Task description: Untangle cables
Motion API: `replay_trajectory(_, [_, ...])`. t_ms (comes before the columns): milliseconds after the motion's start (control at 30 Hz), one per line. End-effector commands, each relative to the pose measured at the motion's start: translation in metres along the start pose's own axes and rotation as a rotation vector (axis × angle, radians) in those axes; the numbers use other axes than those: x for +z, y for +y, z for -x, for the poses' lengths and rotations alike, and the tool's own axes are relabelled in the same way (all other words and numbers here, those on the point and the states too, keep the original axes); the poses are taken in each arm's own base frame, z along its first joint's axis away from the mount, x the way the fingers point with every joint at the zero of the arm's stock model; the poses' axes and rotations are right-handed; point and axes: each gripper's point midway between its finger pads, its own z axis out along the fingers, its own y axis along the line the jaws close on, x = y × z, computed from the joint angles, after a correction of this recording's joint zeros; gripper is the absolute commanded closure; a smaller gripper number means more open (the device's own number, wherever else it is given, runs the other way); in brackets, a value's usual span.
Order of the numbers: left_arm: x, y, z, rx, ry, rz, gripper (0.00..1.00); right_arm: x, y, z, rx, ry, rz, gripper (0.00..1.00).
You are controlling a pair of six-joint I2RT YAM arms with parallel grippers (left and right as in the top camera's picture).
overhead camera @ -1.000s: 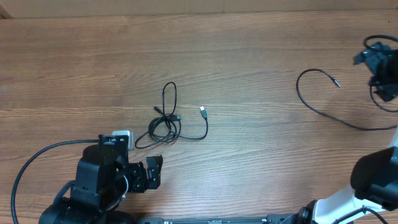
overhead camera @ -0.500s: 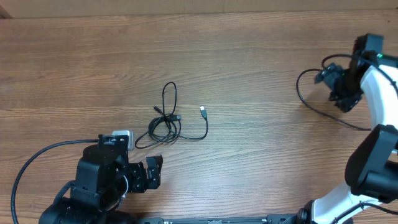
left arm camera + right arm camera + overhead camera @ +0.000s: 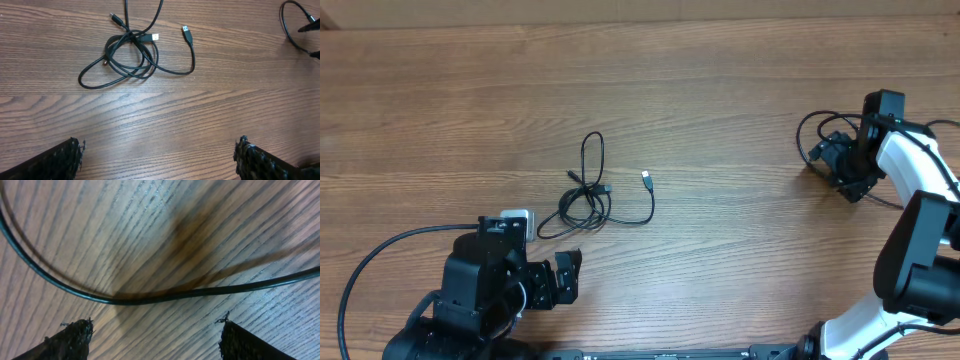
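Right wrist view, entry one: right gripper (image 3: 157,342), jaws spread, nothing between the pads. Just ahead of the tips a loose cable (image 3: 150,299) lies on the table (image 3: 210,240), arcing across the gap from one side to the other. The tips sit low over it; whether they touch the wood cannot be told from so close and blurred a view.

Entry two: left gripper (image 3: 160,160), jaws spread wide and empty. Ahead of it and a little to its left lies the tangled bundle (image 3: 127,57), several loops crossing at one knot. A free end with its plug (image 3: 186,32) trails off to the right of that knot.

Handling, as a judgement:
- The cords look thin, light and limp. They should drag and flop rather than keep their shape when lifted.
- The sheath looks smooth and may slide through the pads.
- For the loose cable, pinch squarely across the arc where it passes between the tips.
- For the bundle, take the free end just behind the plug, where the cord lies clear of the other loops, and draw it away from the knot.
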Motion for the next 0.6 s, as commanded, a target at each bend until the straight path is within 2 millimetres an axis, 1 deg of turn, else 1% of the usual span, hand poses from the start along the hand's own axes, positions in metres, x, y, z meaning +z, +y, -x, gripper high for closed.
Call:
replay_trajectory(0, [0.003,-0.001,-0.002,0.016,0.011,-0.005,0.00,-0.001,-0.005,0.002,0.009,-0.018,-0.033,0.20])
replay_trajectory(67, [0.003,-0.001,-0.002,0.016,0.010,-0.005,0.01,-0.010,-0.005,0.011,0.015,-0.031,-0.044,0.20])
replay_trajectory(133, [0.003,-0.001,-0.002,0.016,0.011,-0.005,0.00,-0.028,-0.001,0.025,0.028,-0.052,-0.040,0.19])
replay_trajectory(167, [0.003,-0.001,-0.002,0.016,0.010,-0.005,0.00,-0.038,0.001,0.033,0.036,-0.064,-0.036,0.18])
replay_trajectory(233, [0.003,-0.001,-0.002,0.016,0.010,-0.005,0.00,-0.065,0.004,0.052,0.055,-0.101,-0.025,0.14])
replay_trajectory(300, [0.003,-0.001,-0.002,0.016,0.010,-0.005,0.01,-0.090,0.002,0.070,0.074,-0.147,-0.034,0.13])
replay_trajectory(367, [0.003,-0.001,-0.002,0.016,0.010,-0.005,0.00,-0.116,-0.009,0.090,0.097,-0.220,-0.078,0.13])
replay_trajectory(400, [0.003,-0.001,-0.002,0.016,0.011,-0.005,0.01,-0.122,-0.014,0.096,0.107,-0.242,-0.101,0.13])
replay_trajectory(467, [0.003,-0.001,-0.002,0.016,0.011,-0.005,0.00,-0.135,-0.035,0.109,0.139,-0.298,-0.174,0.14])
replay_trajectory(533, [0.003,-0.001,-0.002,0.016,0.010,-0.005,0.00,-0.139,-0.056,0.115,0.171,-0.318,-0.233,0.14])
replay_trajectory(567, [0.003,-0.001,-0.002,0.016,0.011,-0.005,0.01,-0.135,-0.072,0.117,0.199,-0.309,-0.263,0.14])
